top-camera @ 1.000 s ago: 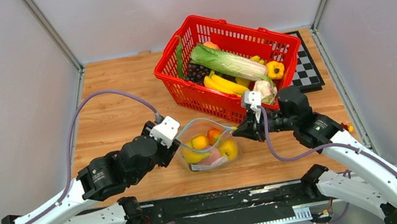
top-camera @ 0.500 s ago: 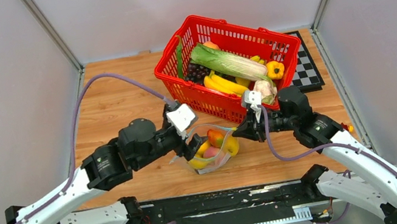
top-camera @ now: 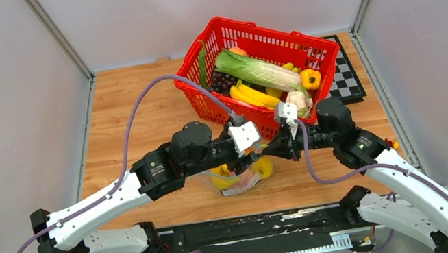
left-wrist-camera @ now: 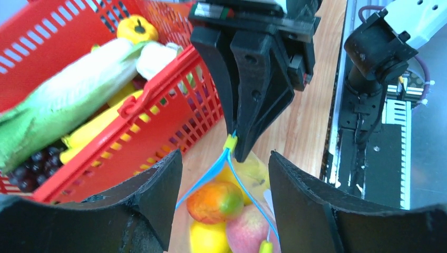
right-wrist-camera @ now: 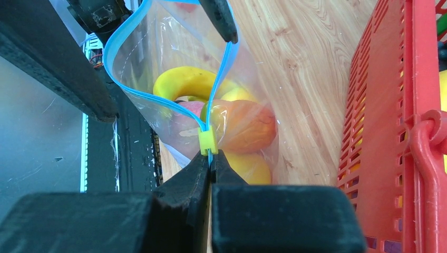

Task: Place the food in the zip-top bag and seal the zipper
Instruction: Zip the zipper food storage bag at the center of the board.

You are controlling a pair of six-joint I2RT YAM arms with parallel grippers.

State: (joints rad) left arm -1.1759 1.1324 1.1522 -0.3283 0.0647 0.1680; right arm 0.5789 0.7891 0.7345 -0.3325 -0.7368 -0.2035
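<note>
zip-top bag (right-wrist-camera: 237, 84): clear glossy plastic | basket (top-camera: 206, 102): red glossy plastic | table (top-camera: 129, 115): matt wood

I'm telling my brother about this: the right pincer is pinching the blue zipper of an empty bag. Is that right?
Not empty. The right pincer is pinching the blue zipper of a bag holding fruit, as the right wrist view shows.

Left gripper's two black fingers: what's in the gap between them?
The open mouth of the zip-top bag, its zipper parted, food inside; the left wrist view shows it.
</note>
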